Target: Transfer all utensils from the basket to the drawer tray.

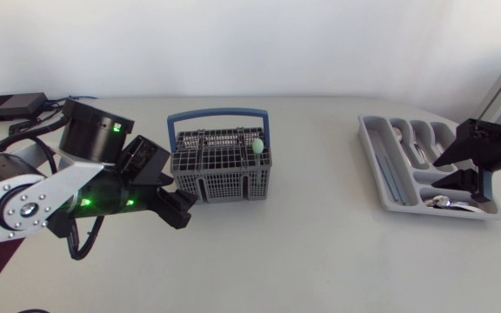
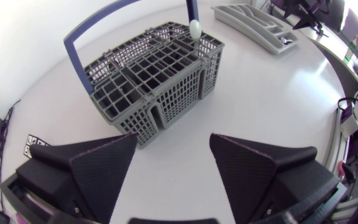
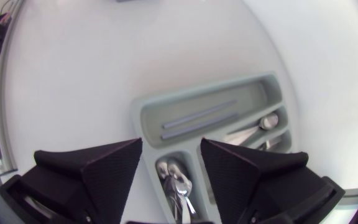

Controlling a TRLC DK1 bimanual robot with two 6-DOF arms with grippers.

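Head view: a grey mesh basket point(image 1: 223, 169) w/ a blue handle point(image 1: 220, 112) is seen standing upright on the white counter point(image 1: 320, 252), left of centre. 1 utensil w/ a mint-green rounded end point(image 1: 257, 145) is seen sticking up from a cell at the basket's front right corner. Whether more lies deeper in the cells cannot be told.

The left end effector point(image 1: 183, 211) is held low, just beside the basket's front left corner. In the left wrist view it point(image 2: 173, 155) is shown spread wide, w/ nothing btwn its fingers point(image 2: 98, 165). The basket point(image 2: 157, 81) stands just ahead of it, and the mint-green tip point(image 2: 194, 28) is seen at the far corner.

A grey drawer tray point(image 1: 374, 148) is placed at the counter's right side, well apart from the basket. The right end effector point(image 1: 437, 174) is held over the tray's right part. In the right wrist view it point(image 3: 171, 155) is also shown spread, w/ nothing gripped. Under the gap a small compt. holding spoons point(image 3: 176, 183) is seen. 2 thin rods point(image 3: 197, 118) are laid along the long compt. ahead, and more cutlery point(image 3: 263, 124) is laid in the narrower compts. beside it.

A black box point(image 1: 9, 106) w/ cables is seen at the counter's far left rear.
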